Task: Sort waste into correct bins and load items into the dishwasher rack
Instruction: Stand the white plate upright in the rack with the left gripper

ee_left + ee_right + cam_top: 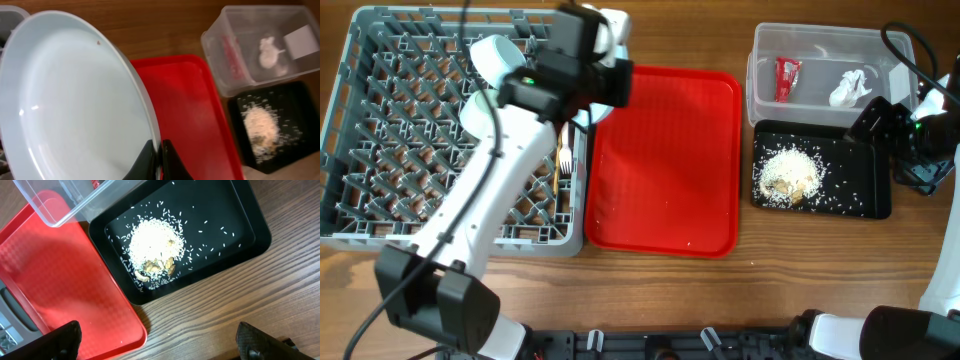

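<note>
My left gripper (159, 161) is shut on the rim of the pale blue plate (75, 100), which it holds on edge at the right side of the grey dishwasher rack (380, 130); the plate (615, 88) shows beside the arm in the overhead view. Two pale bowls (498, 55) (478, 112) sit in the rack. The clear tub (765, 85) holds the red wrapper (787, 78) and the white tissue (850, 88). The black tray (865, 200) holds the food scraps (790, 175). My right gripper (160, 345) is open and empty above the table beside the black tray (240, 225).
The red serving tray (665, 160) lies between the rack and the bins, with a few crumbs on it. A pale thin utensil (563, 160) stands in the rack's right side. Loose grains are scattered around the scraps (155, 247) in the black tray.
</note>
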Controlling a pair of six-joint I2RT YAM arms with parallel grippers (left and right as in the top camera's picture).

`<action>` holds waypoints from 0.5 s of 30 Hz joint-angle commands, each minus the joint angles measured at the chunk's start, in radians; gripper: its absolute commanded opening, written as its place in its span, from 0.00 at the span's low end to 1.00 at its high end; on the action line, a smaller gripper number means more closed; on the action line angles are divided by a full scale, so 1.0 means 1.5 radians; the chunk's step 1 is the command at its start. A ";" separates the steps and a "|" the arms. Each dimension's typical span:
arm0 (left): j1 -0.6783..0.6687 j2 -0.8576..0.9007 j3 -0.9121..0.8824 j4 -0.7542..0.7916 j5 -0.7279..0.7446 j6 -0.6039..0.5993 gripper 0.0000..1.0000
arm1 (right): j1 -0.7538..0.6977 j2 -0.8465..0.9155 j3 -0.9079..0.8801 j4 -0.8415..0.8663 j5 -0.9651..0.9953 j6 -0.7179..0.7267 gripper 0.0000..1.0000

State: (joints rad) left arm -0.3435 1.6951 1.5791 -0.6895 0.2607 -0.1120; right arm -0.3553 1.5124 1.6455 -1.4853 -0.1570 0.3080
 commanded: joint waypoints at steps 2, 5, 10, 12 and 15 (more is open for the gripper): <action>0.098 -0.016 -0.001 0.009 0.246 -0.024 0.04 | -0.002 -0.013 0.010 -0.001 -0.009 -0.013 1.00; 0.140 -0.012 -0.007 0.008 0.295 -0.023 0.04 | -0.002 -0.013 0.010 -0.001 -0.009 -0.013 1.00; 0.186 0.023 -0.007 0.007 0.349 -0.024 0.04 | -0.002 -0.013 0.010 -0.001 -0.009 -0.013 1.00; 0.198 0.040 -0.007 0.008 0.352 -0.026 0.04 | -0.002 -0.013 0.010 -0.002 -0.009 -0.013 1.00; 0.222 0.066 -0.007 0.008 0.352 -0.026 0.04 | -0.002 -0.013 0.010 -0.003 -0.009 -0.013 1.00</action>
State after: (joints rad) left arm -0.0441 1.7573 1.5764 -0.6807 0.7536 -0.1413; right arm -0.3553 1.5124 1.6459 -1.4857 -0.1566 0.3080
